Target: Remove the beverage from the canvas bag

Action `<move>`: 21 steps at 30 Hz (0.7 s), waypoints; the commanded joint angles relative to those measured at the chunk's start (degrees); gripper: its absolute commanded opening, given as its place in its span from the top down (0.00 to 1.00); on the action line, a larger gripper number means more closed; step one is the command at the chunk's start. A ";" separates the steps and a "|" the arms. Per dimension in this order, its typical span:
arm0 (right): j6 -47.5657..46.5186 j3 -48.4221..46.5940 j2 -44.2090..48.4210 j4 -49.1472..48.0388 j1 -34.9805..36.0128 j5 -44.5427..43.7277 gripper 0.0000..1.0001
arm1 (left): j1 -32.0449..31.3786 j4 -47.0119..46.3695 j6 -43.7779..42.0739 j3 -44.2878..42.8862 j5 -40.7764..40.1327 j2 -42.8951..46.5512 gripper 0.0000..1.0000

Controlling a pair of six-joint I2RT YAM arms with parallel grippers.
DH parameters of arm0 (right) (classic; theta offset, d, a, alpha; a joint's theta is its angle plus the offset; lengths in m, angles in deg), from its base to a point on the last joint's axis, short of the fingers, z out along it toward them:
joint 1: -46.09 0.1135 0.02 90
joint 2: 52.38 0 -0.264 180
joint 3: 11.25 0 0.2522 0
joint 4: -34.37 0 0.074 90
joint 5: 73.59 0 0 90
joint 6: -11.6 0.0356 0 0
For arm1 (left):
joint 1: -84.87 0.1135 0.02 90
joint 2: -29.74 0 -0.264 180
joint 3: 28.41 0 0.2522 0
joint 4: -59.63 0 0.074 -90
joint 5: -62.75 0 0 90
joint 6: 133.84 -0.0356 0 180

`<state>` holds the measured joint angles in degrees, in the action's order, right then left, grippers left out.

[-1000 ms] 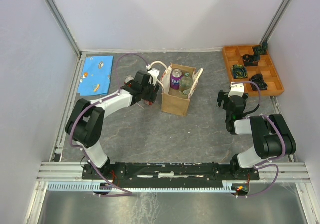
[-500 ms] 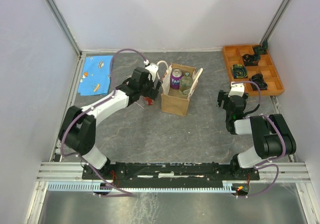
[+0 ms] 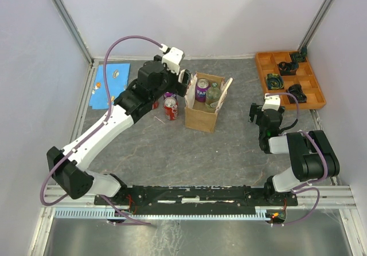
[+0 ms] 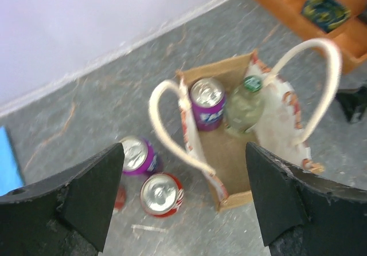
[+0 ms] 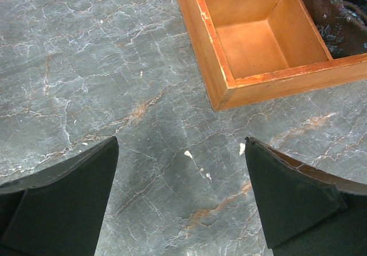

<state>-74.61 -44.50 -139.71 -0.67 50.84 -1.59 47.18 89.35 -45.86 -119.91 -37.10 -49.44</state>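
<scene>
The tan canvas bag (image 3: 200, 118) stands upright mid-table with two cream handles. It holds a purple can (image 3: 202, 90) and a green-capped clear bottle (image 3: 214, 94). In the left wrist view the bag (image 4: 232, 156), the purple can (image 4: 207, 98) and the bottle (image 4: 243, 104) lie below. A red can (image 3: 171, 108) stands on the table just left of the bag, also seen in the left wrist view (image 4: 161, 194), with another purple can (image 4: 137, 154) beside it. My left gripper (image 3: 184, 79) is open and empty, raised above the bag's left handle (image 4: 166, 124). My right gripper (image 3: 261, 117) is open and empty, low over bare table.
An orange compartment tray (image 3: 262, 78) with dark items sits at the back right; its corner (image 5: 206, 44) is just ahead of my right gripper. A blue cloth (image 3: 110, 84) lies at the back left. White walls close in the table.
My left gripper has let go of the red can, which now stands left of the bag. The left arm has risen and swung back over the bag's left handle. The right arm is unmoved.
</scene>
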 commanded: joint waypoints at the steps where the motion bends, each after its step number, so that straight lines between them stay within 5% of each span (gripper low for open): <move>1: 0.39 -0.99 0.68 -1.83 -0.20 -0.28 0.01 | -0.80 -6.19 -5.45 -3.10 7.91 -0.06 0.10; 3: 0.42 -0.99 0.74 -1.83 -0.18 -0.28 0.01 | -0.80 -9.68 -6.73 -2.95 12.83 -2.16 0.16; 7: 0.36 -0.99 0.68 -1.83 -0.19 -0.28 0.01 | -0.80 -15.92 -8.91 -2.81 20.82 -8.55 0.47; 12: 0.40 -0.99 0.71 -1.82 -0.26 -0.28 0.01 | -0.85 -25.98 -8.99 -1.46 27.85 -14.76 0.72; 17: 0.38 -0.99 0.70 -1.83 -0.23 -0.25 0.01 | -0.87 -31.37 -9.93 -2.19 31.59 -18.93 0.70; 21: 0.42 -0.99 0.72 -1.81 -0.25 -0.28 0.01 | -0.81 -34.06 -10.75 -2.33 33.63 -22.23 0.56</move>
<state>-74.61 -44.50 -139.71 -0.67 50.84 -1.59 46.48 64.26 -53.58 -120.69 -8.36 -69.57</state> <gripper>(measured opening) 0.991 0.388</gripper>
